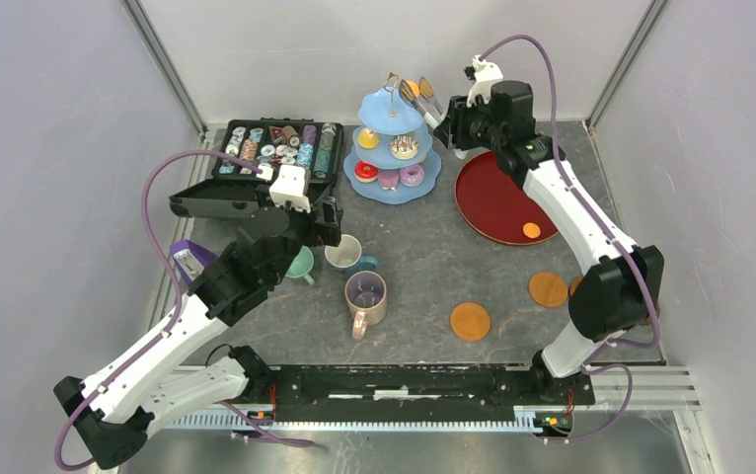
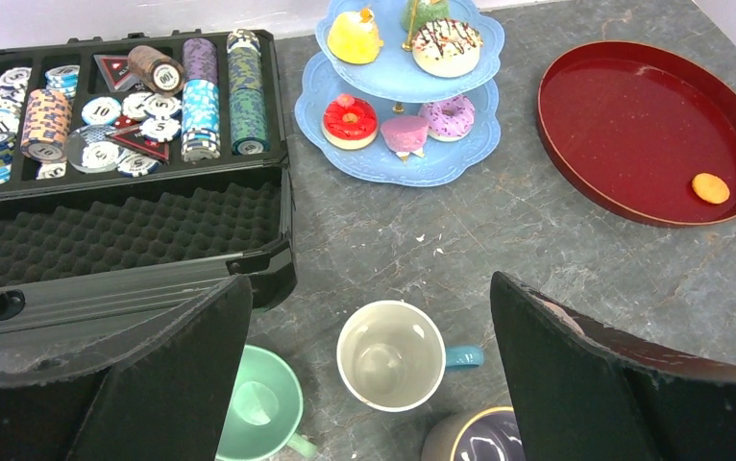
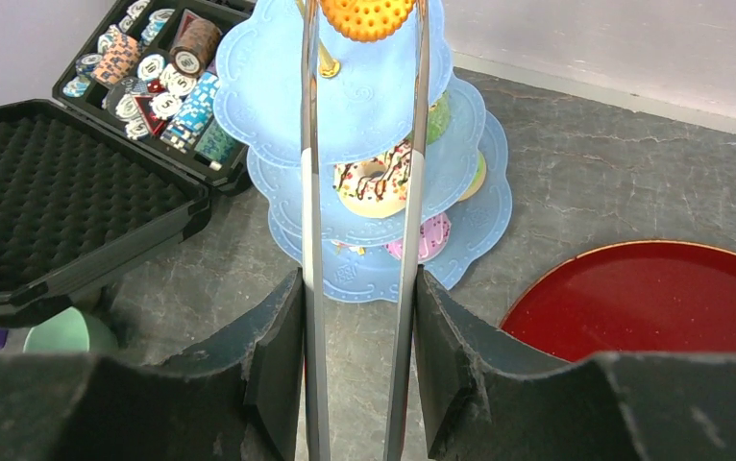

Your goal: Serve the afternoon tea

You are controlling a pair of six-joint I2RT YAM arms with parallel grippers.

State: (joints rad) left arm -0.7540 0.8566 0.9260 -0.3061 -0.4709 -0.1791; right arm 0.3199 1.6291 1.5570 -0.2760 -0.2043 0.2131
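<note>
Light, probably squashy orange pastry [image 3: 364, 14] sits nipped by its sides in metal tongs [image 3: 308, 192] that the right pincer [image 3: 359, 317] is clamped on, above the top tier of the blue stand [image 3: 268, 86] at 12 o'clock on the desk [image 1: 433, 257]; left pincer [image 2: 369, 288] apart.

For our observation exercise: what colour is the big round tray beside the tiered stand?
The tray is deep red, clearest in the left wrist view.

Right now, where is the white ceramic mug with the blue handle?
Top view, left of centre: the white mug stands right of the mint green mug, beyond the tall pink mug.
</note>
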